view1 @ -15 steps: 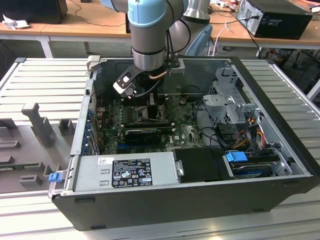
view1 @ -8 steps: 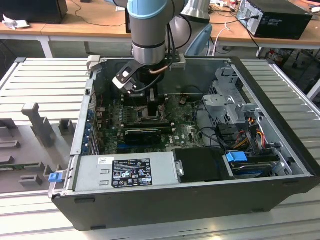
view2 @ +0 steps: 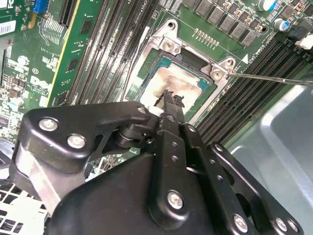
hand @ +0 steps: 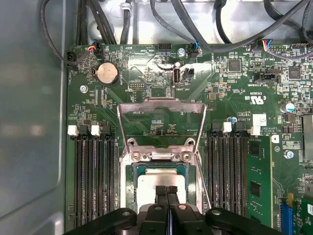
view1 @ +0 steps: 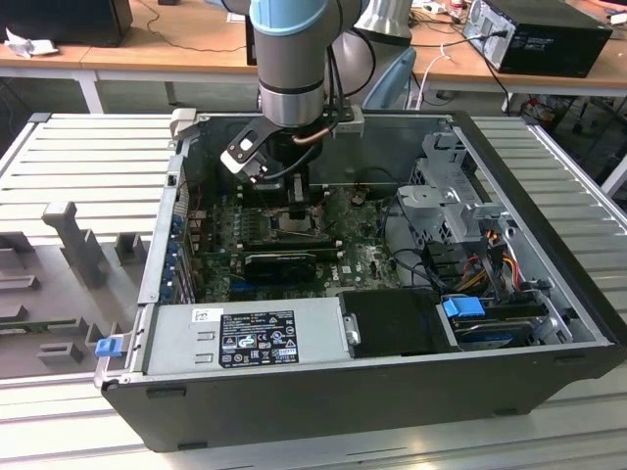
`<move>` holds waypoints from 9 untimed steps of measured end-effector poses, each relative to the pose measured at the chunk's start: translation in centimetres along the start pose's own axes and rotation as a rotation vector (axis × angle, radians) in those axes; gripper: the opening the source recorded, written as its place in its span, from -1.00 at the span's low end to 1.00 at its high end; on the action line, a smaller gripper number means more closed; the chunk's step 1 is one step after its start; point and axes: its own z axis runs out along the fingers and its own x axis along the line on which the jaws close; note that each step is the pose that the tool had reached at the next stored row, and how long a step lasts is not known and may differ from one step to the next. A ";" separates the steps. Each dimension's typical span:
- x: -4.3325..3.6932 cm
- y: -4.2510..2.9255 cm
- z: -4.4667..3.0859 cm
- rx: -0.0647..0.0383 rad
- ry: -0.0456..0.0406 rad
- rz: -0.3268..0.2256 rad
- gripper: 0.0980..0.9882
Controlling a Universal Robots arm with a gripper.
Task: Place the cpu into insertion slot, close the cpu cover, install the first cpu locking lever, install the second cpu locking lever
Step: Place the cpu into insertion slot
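CPU (hand: pixel 149 183): seated in insertion slot (hand: pixel 128 193); exterior view, just above frame centre, under arm.
Cpu cover (hand: pixel 161 104): raised open.
Gripper (hand: pixel 166 189): fingers together, holding nothing; tips over CPU, contact unclear.
Risk: off-centre push could skew CPU or bend contacts.
Count: 1 CPU, 1 insertion slot, 1 cpu cover, 2 lever rods (view2: pixel 269 78) seen.

1. A grey ribbed table (view1: pixel 88 147) carries the whole scene.
2. An open dark computer case (view1: pixel 343 397) lies on its side in the middle of the table.
3. At the exterior view's left, grey moulded blocks (view1: pixel 73 240) stand on the table, near the case.
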 end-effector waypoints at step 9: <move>0.02 0.09 -1.18 0.000 -0.0001 0.000 -0.98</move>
